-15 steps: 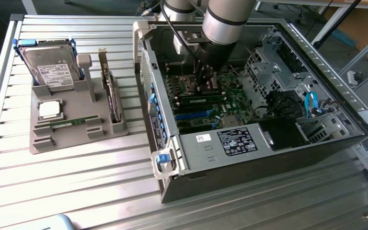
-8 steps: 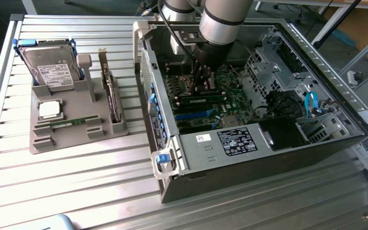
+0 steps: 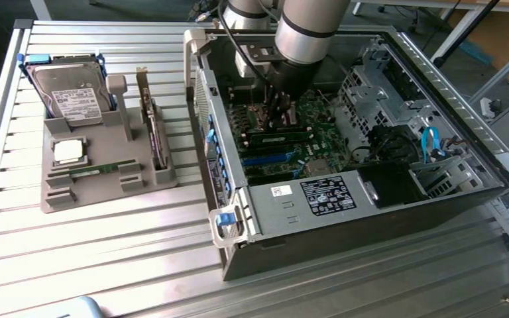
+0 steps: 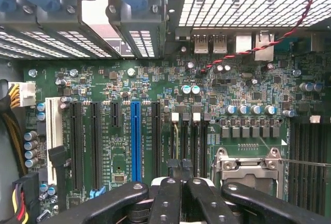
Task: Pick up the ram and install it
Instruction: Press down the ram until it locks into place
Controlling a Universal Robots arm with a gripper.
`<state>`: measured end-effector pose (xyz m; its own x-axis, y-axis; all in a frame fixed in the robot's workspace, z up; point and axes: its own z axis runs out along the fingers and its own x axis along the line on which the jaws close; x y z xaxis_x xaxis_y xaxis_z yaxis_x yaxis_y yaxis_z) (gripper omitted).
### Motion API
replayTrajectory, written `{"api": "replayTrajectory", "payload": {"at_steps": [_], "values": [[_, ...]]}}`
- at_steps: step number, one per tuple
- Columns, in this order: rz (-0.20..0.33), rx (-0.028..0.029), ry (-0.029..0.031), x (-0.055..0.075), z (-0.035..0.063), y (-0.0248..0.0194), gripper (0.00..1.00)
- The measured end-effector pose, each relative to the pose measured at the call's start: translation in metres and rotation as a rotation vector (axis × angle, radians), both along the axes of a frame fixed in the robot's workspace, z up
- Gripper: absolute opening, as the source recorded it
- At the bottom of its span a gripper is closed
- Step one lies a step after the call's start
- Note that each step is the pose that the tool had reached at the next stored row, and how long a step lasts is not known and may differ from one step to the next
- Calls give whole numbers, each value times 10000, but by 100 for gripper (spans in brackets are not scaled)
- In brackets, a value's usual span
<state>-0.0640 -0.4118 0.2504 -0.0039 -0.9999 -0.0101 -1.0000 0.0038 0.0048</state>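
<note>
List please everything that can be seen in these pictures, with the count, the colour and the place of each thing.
computer case: one, black and grey, open, on the exterior view's right.
motherboard: one, green, inside the case.
blue slot: one, blue, on the motherboard among black slots.
processor socket: one, silver frame, on the motherboard.
ram: one, green with black chips, lying in the case below the gripper.
second ram stick: one, green, in the grey tray.
tray: one, grey, on the exterior view's left.
hard drive: one, silver, on the tray.
processor: one, silver, on the tray.
expansion card: one, dark, upright in the tray.
table: one, slatted metal.
gripper: one, black, shut, inside the case.
</note>
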Motion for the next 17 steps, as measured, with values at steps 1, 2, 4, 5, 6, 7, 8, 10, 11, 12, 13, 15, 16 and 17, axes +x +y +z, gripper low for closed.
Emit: {"api": "replayTrajectory", "payload": {"at_steps": [1, 2, 4, 5, 6, 7, 8, 10, 11, 12, 13, 15, 16, 17], "values": [[0, 1, 0, 0, -8, 0, 10], [0, 1, 0, 0, -15, 0, 10], [0, 1, 0, 0, -28, 0, 10], [0, 0, 0, 0, -33, 0, 10], [0, 0, 0, 0, -38, 0, 10], [0, 0, 0, 0, -43, 0, 10], [0, 0, 0, 0, -47, 0, 10], [-1, -2, 1, 0, -48, -1, 10], [0, -2, 1, 0, -49, -1, 10], [0, -1, 0, 0, -49, 0, 10], [0, 0, 0, 0, -50, -1, 10], [0, 4, -2, 0, -61, 0, 10], [0, 1, -1, 0, -66, 0, 10], [0, 1, -1, 0, -71, 0, 10]]}}
